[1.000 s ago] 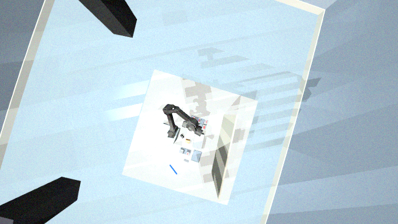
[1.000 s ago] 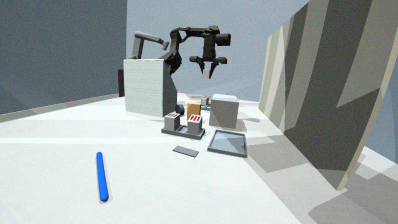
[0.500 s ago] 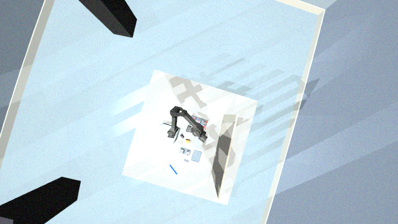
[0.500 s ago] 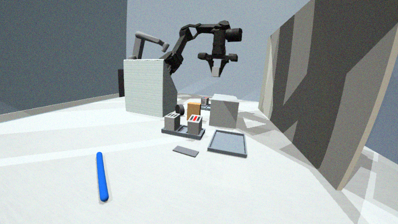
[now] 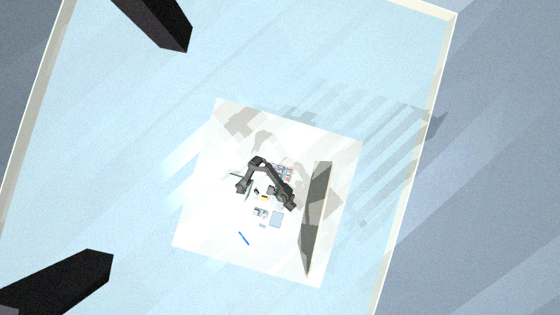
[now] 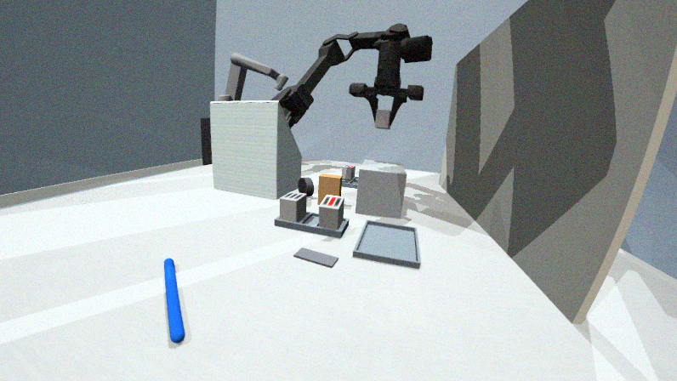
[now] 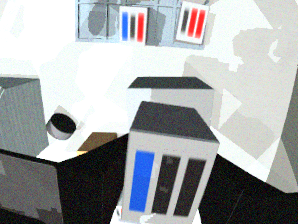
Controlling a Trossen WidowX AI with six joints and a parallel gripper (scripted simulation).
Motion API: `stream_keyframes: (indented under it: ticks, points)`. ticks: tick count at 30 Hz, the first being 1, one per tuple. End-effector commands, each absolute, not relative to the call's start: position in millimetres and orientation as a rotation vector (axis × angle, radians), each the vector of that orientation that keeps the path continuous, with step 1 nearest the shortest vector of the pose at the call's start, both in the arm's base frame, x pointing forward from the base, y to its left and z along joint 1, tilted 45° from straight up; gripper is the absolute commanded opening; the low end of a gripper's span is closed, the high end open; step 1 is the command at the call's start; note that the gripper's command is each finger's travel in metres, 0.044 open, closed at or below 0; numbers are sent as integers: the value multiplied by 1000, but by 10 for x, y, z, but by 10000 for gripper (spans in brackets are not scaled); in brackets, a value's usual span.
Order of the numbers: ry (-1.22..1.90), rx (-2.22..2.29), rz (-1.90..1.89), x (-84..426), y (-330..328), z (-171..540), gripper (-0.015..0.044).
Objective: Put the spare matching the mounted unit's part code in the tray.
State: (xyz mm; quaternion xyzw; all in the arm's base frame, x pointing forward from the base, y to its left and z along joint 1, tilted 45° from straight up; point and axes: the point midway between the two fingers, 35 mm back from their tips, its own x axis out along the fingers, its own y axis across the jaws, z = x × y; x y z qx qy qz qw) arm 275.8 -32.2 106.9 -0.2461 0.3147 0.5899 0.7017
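The gripper [image 5: 281, 196] [image 6: 384, 110] [image 7: 162, 144] was shut partway on a grey block [image 6: 383, 119] [image 7: 172, 180], its fingers parted by the block's width. The wrist view showed one blue and two black bars on the block's label. In the exterior view it hung high, nearly upright, above and behind the grey box [image 5: 275, 201] [image 6: 380, 194] [image 7: 187, 99].

The shallow tray [image 5: 276, 219] [image 6: 387, 241] lay low on the near side of that box in the exterior view, well apart from the gripper; from above, it lay toward the lower edge of the view. The tray's longer sides seemed to run roughly along that same line. With only one arm, the coming move called for carrying the block across the box, then down inside the tray rim before release. Lowering too soon could strike the box. Whether the block's code matched the mounted unit's could not be told.
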Motion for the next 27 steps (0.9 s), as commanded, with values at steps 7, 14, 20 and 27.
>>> stream_keyframes:
  ticks: [7,14,20,27]
  points:
    - [699,-567,1308,2975,-681,835,0]
    - [696,-570,1310,3089,-926,620,0]
    - [692,-571,1313,3160,-1136,413,0]
    - [685,-573,1316,3210,-1375,146,0]
